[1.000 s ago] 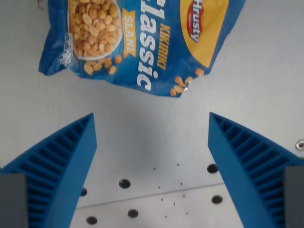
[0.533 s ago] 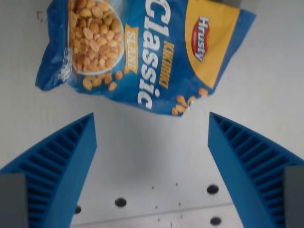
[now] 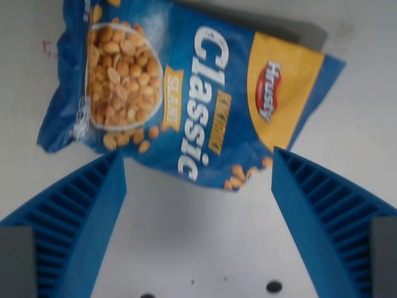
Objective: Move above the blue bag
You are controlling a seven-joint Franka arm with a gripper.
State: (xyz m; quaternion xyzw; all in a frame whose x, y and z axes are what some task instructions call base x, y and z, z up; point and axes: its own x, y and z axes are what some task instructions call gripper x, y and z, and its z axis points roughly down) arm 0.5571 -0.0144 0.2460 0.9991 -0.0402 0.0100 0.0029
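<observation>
Task status: partly done, by my judgement. The tool (image 3: 198, 205) is not yet centred over the blue peanut bag (image 3: 186, 99). The bag fills the upper half of the wrist view, and the midpoint between the two blue ribbed fingers (image 3: 80, 217) falls on the bag just inside its near edge. That near edge lies about level with the fingertips. What remains is a further advance toward the far side of the scene, until the bag's middle sits between the fingers.

Tool state: the jaws stand wide apart and hold nothing. One finger is at the wrist view's left and one at its right, both clear of the bag.

Bag position and orientation: it lies flat on the tabletop, face up. Its long axis runs roughly left to right across the view, tilted slightly so that the right end sits lower. The word "Classic" reads from far to near. The peanut-bowl picture is at the left end and the yellow brand panel (image 3: 279, 93) at the right end. The right corner reaches above the right finger.

Two mounting holes (image 3: 273, 287) show at the near edge of the tabletop.
</observation>
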